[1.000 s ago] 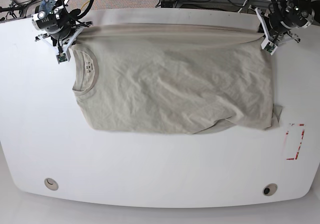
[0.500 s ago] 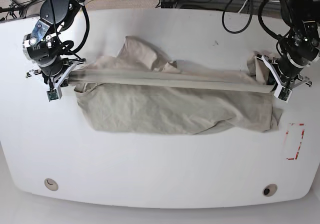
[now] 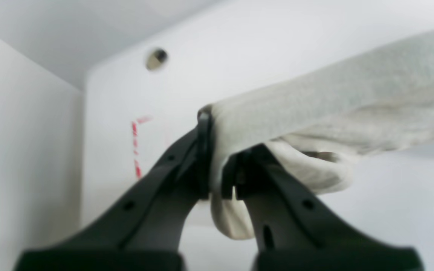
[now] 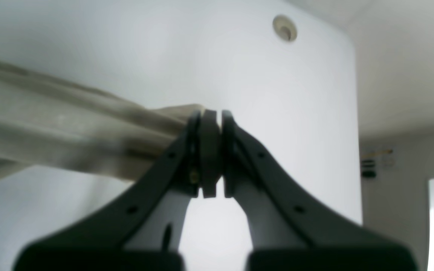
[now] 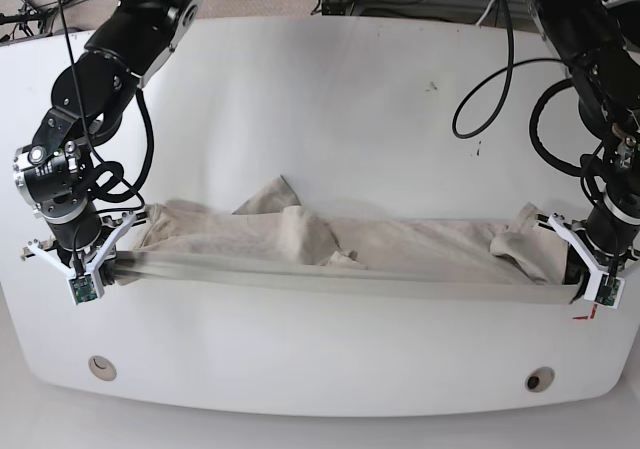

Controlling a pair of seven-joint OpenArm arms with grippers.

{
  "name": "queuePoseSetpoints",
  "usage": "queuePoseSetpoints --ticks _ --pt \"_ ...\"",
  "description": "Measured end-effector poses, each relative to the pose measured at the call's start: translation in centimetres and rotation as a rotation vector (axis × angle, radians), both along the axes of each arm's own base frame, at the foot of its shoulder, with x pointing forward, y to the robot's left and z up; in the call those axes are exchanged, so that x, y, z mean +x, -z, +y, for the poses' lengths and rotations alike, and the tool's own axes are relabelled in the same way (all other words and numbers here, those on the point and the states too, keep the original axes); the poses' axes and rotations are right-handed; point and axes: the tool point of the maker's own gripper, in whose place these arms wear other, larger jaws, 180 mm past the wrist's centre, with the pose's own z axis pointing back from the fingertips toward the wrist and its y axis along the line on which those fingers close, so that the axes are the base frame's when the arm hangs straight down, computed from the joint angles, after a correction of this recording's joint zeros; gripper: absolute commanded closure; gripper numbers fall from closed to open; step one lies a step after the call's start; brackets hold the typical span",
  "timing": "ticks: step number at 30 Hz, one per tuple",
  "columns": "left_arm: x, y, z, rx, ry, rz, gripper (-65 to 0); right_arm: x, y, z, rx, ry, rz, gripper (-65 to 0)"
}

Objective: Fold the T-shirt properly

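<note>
Both grippers have carried the pinched edge of the T-shirt (image 5: 330,254) from the far side of the table (image 5: 320,99) to its near side, folding the cloth over itself. At the T-shirt's 2 ends, the left gripper (image 3: 220,177) and right gripper (image 4: 211,150) are clamped tight on fabric. A taut edge spans between them; the bunched remainder lies just behind it.

I see both arms reaching down from the far side, wrists bent low and well apart. My left hand (image 5: 590,281) sits on the base view's right, its black fingers (image 3: 187,165) pinched tight on the T-shirt (image 5: 330,254). My right hand (image 5: 88,269), on that view's left, is likewise clamped on its edge.
</note>
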Motion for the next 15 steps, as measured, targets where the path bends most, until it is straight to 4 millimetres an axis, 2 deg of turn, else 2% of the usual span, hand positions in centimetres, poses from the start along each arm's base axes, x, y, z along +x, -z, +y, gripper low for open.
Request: queuePoseSetpoints --ticks 6,9,11,15 --pt "2.1 -5.3 0.2 0.033 -0.02 -0.115 0.0 2.4 -5.2 -0.1 -0.072 -0.025 -0.092 0.0" --pt "2.8 -8.0 0.4 0.048 -0.033 -0.178 0.0 3.2 -8.2 -0.8 -0.09 -0.011 -0.145 0.0" --pt "3.2 -10.3 0.6 0.053 -0.04 -0.237 0.0 4.0 -11.2 -0.7 -0.122 -0.021 -0.203 0.0" --pt "3.5 -14.5 1.3 0.075 -0.076 -0.331 0.0 4.9 -15.9 -0.2 -0.224 -0.048 -0.266 0.0"
